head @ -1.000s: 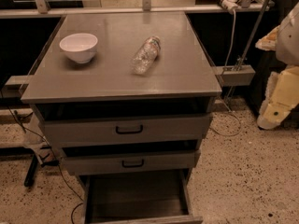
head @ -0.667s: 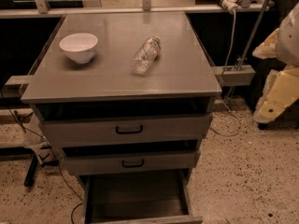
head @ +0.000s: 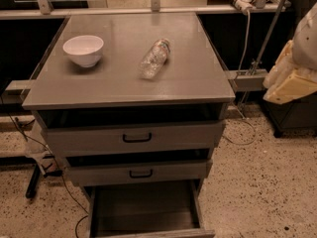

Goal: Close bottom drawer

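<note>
The grey cabinet [head: 129, 90] has three drawers. The bottom drawer [head: 143, 209] is pulled far out toward me, and I look down into its deep empty grey box. Its front panel shows only as a top edge [head: 148, 233] at the picture's lower border, and its handle is hidden. The middle drawer [head: 141, 172] and the top drawer [head: 136, 138] stand slightly out, each with a black bar handle. My gripper [head: 290, 81], cream and white, hangs at the right edge beside the cabinet top, well above and right of the bottom drawer.
A white bowl [head: 83, 50] and a clear plastic bottle [head: 153, 58] lying on its side rest on the cabinet top. A metal rail [head: 148, 6] runs behind. Cables [head: 59, 182] trail on the speckled floor [head: 262, 182] to the left, and a stand [head: 257, 38] is at the right.
My gripper at the right has partly closed without moving from its place; the lower cream part has moved up out of the floor area. The drawers, bowl and bottle have not moved.
</note>
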`<state>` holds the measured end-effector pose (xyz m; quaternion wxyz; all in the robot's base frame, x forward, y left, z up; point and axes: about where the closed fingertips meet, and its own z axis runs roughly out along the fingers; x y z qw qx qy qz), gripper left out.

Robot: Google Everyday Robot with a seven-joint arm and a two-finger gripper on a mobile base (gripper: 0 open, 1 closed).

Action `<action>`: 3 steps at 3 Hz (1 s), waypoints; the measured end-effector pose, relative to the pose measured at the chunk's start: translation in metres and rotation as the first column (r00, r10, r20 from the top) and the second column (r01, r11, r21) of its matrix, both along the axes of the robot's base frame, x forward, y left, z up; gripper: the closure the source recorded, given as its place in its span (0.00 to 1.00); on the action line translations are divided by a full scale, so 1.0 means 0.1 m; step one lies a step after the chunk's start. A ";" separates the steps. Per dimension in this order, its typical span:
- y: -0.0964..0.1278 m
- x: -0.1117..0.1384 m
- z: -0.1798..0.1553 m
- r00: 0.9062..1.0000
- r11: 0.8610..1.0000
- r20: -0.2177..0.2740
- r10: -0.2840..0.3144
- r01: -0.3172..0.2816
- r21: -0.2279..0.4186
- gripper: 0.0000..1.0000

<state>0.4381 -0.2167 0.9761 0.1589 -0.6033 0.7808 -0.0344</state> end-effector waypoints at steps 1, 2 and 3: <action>0.00 0.00 0.00 1.000 1.000 0.000 0.000 0.000 0.000 0.89; 0.00 0.00 0.00 1.000 1.000 0.000 0.000 0.000 0.000 1.00; 0.00 -0.11 -0.26 0.999 0.999 -0.034 -0.040 0.039 -0.011 1.00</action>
